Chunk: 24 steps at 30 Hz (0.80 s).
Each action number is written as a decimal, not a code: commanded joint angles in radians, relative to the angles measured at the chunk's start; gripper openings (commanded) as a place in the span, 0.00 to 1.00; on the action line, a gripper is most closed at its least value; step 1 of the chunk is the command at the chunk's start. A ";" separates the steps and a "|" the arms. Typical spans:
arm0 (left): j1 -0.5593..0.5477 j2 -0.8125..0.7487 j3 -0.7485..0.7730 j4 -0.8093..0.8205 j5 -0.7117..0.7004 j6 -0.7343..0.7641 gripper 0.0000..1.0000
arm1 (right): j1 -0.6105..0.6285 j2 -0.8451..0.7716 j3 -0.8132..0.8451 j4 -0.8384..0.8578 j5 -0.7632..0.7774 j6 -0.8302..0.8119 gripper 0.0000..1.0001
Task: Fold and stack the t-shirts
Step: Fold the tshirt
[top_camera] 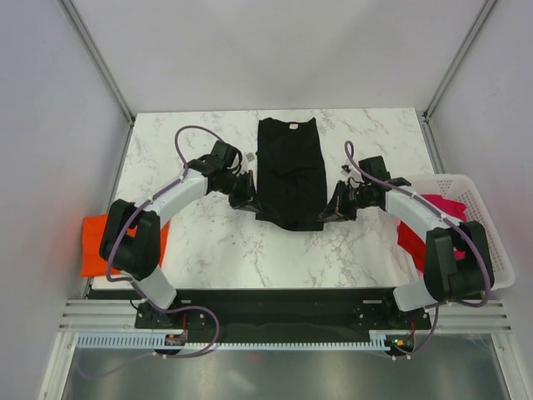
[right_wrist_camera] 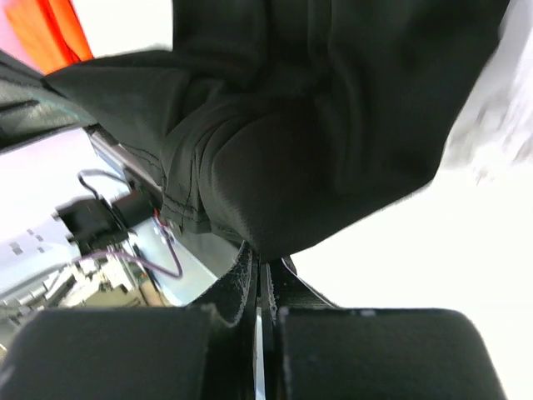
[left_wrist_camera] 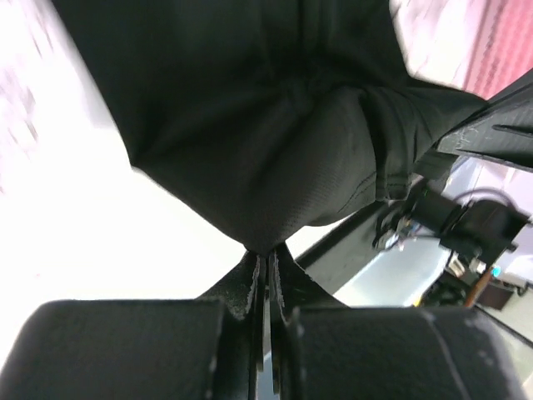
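At near hem corners, left fingers [left_wrist_camera: 241, 292] and right fingers [right_wrist_camera: 240, 282] each clamp black t-shirt [top_camera: 289, 171].

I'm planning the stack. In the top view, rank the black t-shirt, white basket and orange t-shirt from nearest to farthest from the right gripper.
1. black t-shirt, mid-table; its lower corner is pinched by the right gripper.
2. white basket, at the table's right edge, beside that arm.
3. orange t-shirt, far across at the left edge.
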 commanded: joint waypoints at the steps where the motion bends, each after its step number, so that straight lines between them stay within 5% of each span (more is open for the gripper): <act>1: 0.027 0.073 0.120 -0.024 -0.035 0.080 0.02 | -0.032 0.069 0.127 0.052 -0.007 -0.023 0.00; 24: 0.101 0.439 0.490 0.050 -0.072 0.165 0.02 | -0.084 0.528 0.528 0.179 0.038 -0.061 0.00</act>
